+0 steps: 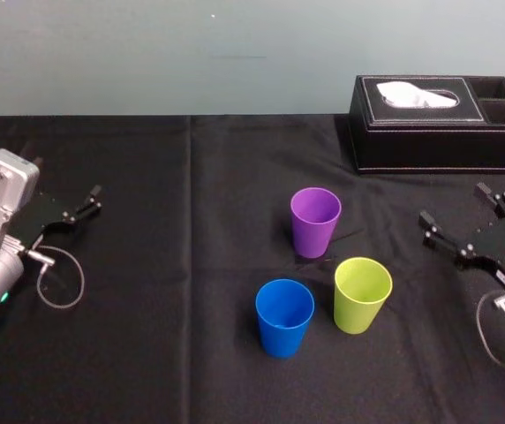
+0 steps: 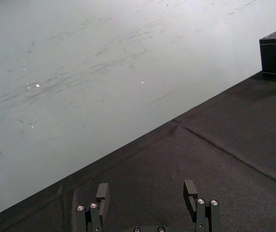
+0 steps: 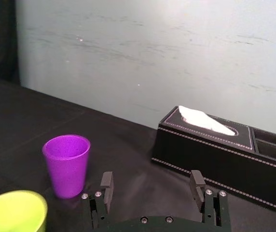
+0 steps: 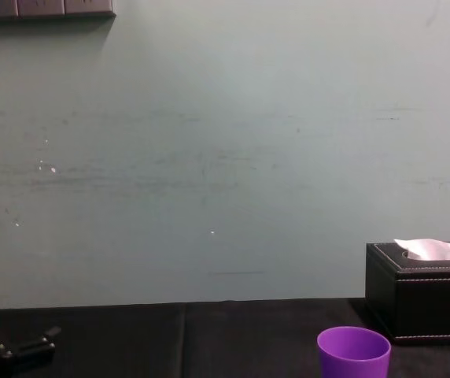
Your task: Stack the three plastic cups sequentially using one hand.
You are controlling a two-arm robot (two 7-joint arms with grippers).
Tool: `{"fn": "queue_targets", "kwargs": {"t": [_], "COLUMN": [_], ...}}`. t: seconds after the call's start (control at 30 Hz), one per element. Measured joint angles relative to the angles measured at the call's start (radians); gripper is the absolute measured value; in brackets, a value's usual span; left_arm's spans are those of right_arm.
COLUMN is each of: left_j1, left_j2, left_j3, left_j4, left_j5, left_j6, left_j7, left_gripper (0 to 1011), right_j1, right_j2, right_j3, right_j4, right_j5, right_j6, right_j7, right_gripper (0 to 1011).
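Three cups apart, both hands spread and empty

We see the purple cup [image 1: 314, 221] upright near the middle of the counter [image 1: 191, 265], with the blue cup [image 1: 284, 316] and lime cup [image 1: 362, 294] side by side nearer us, none touching. The right hand [image 3: 151, 178] sits well to their right, jaws spread. The left hand [image 2: 146, 187] is parked far left, also spread. We judge the cups light, smooth and thin-walled (likely slippery), so pinching one wall at the rim looks safest.

I'm seeing three upright cups standing apart: purple cup [image 1: 315, 221] at twelve o'clock, blue cup [image 1: 284, 316] at seven, lime cup [image 1: 362, 294] at four.
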Motion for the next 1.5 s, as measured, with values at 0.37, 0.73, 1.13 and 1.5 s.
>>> {"fn": "queue_targets", "kwargs": {"t": [0.37,0.73,1.13,1.5], "left_j1": [0.000,0.000,0.000,0.000], "left_j2": [0.000,0.000,0.000,0.000], "left_j3": [0.000,0.000,0.000,0.000], "left_j4": [0.000,0.000,0.000,0.000], "left_j5": [0.000,0.000,0.000,0.000], "left_j6": [0.000,0.000,0.000,0.000], "left_j7": [0.000,0.000,0.000,0.000], "left_gripper": [1011,1011,1011,1011], "right_j1": [-0.176,-0.237,-0.197,-0.121], "right_j2": [0.044,0.041,-0.008,-0.062], "right_j3": [0.053,0.042,-0.006,-0.038], "right_j4": [-0.085,-0.065,-0.019,0.016], "right_j5": [-0.028,-0.024,-0.060,-0.084], "right_j6": [-0.085,-0.128,-0.122,-0.081], "right_j7": [0.024,0.113,0.189,0.244], "right_gripper": [1003,1003,1003,1003]}}
